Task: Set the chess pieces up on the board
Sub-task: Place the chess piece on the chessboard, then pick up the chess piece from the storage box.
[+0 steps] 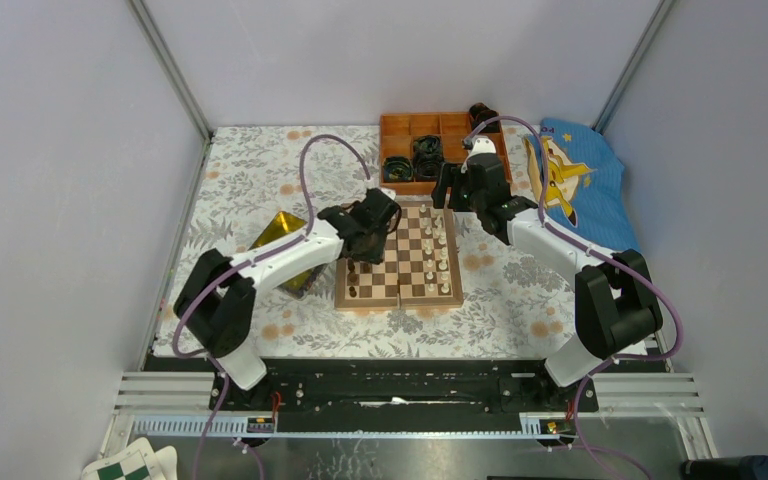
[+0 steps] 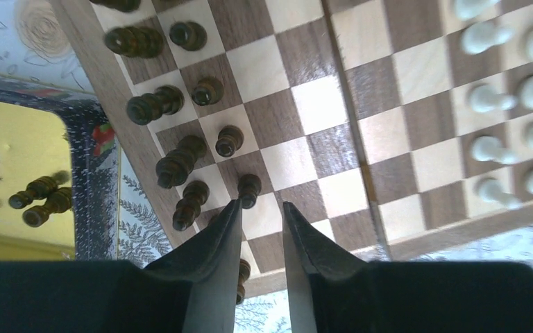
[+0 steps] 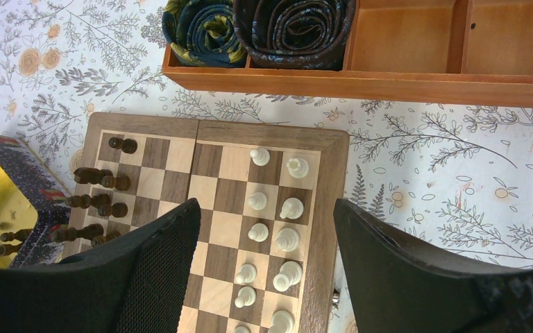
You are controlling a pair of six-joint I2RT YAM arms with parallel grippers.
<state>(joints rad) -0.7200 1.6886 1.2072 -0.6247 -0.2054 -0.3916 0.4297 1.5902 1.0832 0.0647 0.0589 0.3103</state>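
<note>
On floral tablecloth (image 1: 260, 170), square wooden checked chessboard (image 1: 400, 265), tiny dark brown chessmen (image 2: 173, 166) lining one edge, pale cream chessmen (image 3: 258, 232) opposite. Left gripper (image 2: 261, 203) slightly parted, empty, fingertip (image 2: 229, 222) beside a dark pawn (image 2: 249, 189); right gripper (image 3: 265, 202) spread wide, empty. Risks toppling neighbours through sideways drift.

Matt wooden board (image 3: 215, 133), shiny gold tray (image 1: 282, 230), printed tablecloth (image 3: 423, 139).

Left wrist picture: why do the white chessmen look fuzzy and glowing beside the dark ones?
Left wrist view: the pale pieces are overexposed and soft, edges bleeding into light squares; the left gripper's fingers are dark silhouettes. Right wrist view: the same pieces look crisp. Top view: too small to judge.
</note>
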